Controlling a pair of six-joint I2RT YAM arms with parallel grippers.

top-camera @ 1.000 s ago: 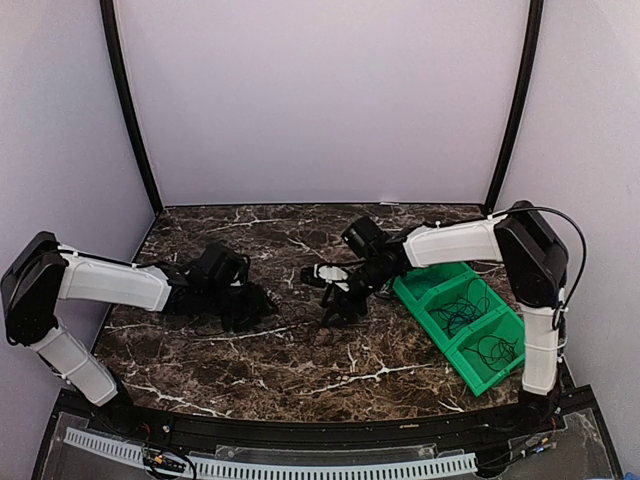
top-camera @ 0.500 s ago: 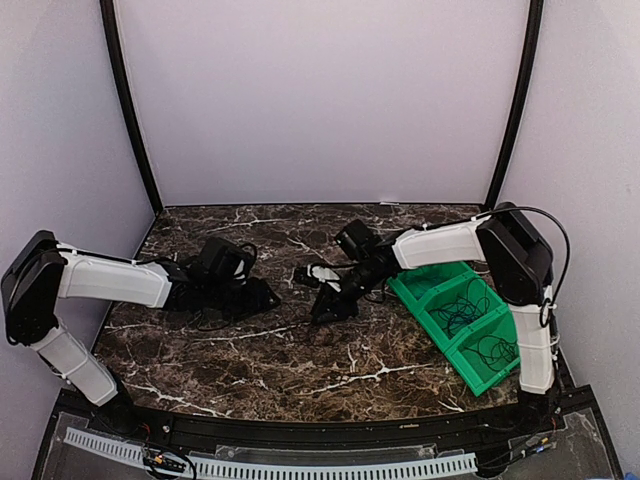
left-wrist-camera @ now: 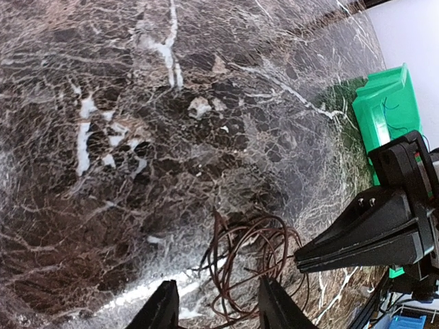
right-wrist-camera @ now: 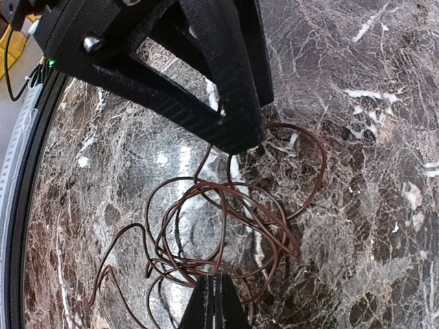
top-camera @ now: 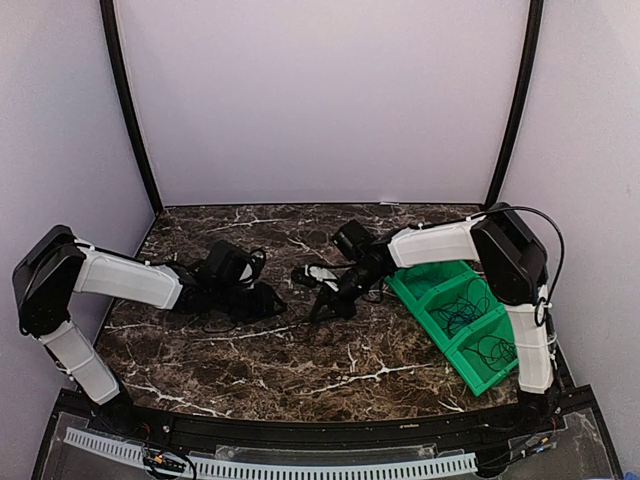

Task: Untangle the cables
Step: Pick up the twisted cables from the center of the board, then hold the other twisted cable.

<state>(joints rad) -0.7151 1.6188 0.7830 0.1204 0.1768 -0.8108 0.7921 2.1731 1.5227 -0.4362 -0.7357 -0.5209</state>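
Both stretched low over the table (top-camera: 300,370), the right gripper (right-wrist-camera: 215,291) pinches the cable (right-wrist-camera: 206,226) while the left gripper (left-wrist-camera: 216,305) gapes above it.

I work over a dark marble-patterned table (top-camera: 300,365), pale lilac walls (top-camera: 320,100) rising behind it and at both its sides, black posts (top-camera: 127,110) at its back corners.

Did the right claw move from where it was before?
Yes. The right claw slid a little to the left in the top view, farther from the green bin.
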